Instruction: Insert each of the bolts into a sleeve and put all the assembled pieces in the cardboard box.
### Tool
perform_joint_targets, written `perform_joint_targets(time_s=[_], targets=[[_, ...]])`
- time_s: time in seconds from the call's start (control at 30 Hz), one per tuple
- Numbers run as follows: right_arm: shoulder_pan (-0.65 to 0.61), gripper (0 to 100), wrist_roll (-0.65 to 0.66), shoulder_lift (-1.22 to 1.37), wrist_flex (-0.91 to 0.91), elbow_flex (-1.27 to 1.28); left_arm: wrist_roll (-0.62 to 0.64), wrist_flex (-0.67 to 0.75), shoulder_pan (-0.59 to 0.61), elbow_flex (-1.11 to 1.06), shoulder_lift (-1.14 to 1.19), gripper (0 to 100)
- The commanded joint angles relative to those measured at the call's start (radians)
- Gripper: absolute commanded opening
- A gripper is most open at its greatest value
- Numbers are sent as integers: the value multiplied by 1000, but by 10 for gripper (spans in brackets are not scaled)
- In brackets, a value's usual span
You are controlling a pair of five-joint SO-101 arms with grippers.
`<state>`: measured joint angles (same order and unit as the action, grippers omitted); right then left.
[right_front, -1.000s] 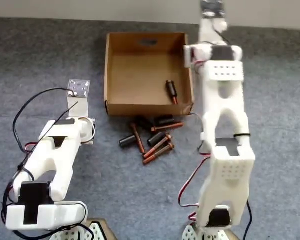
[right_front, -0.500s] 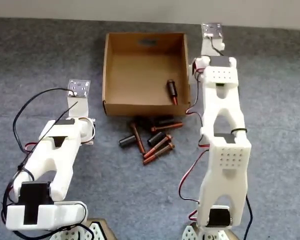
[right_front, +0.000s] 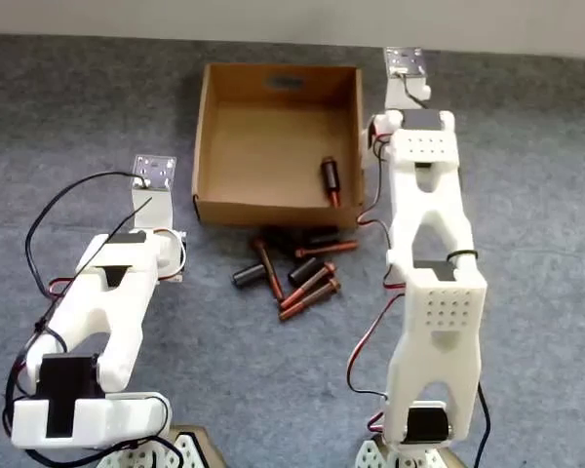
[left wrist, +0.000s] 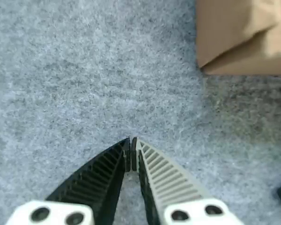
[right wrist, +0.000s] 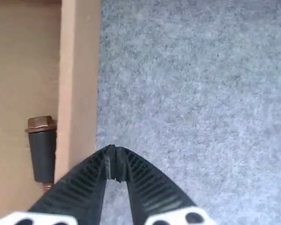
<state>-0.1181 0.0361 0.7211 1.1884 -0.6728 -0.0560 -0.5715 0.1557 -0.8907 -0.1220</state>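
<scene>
The left pincer (left wrist: 131, 152) is resting with tips together, near a corner of the cardboard box (right_front: 273, 212). One assembled piece (right_front: 330, 181) is lying inside. Four bolts (right_front: 308, 284) and seemingly four sleeves (right_front: 248, 276) are lying heaped before its front wall. The right pincer (right wrist: 116, 165), tips together, is hanging just outside its right wall.

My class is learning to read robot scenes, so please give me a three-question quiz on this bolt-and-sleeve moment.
1. True or false: one assembled piece lies inside the cardboard box.
2. Where are the loose bolts and sleeves? A in the box; B on the carpet outside it; C on a plate.
3. Fill in: the left gripper and right gripper are both ____.
Key: 1 true; 2 B; 3 shut.
</scene>
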Motion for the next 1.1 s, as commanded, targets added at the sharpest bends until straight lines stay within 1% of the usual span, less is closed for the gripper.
perform_joint_targets(time_s=[0.0, 0.2, 0.27, 0.47, 0.53, 0.7, 1.07], targets=[[-48, 7, -9, -19, 15, -12, -2, 14, -18, 28, -4, 42], [-62, 7, -9, -91, 45, -4, -2, 14, -18, 28, -4, 42], [-59, 7, -37, -117, 41, -10, -2, 14, -18, 28, -4, 42], [45, 7, -127, -260, 50, -5, -2, 14, -16, 28, -4, 42], [77, 7, -152, -348, 97, -4, -2, 14, -16, 28, -4, 42], [93, 7, -133, -509, 170, -1, -3, 14, -19, 28, -4, 42], [31, 9, -133, -682, 464, -1, -3, 14, -19, 28, -2, 42]])
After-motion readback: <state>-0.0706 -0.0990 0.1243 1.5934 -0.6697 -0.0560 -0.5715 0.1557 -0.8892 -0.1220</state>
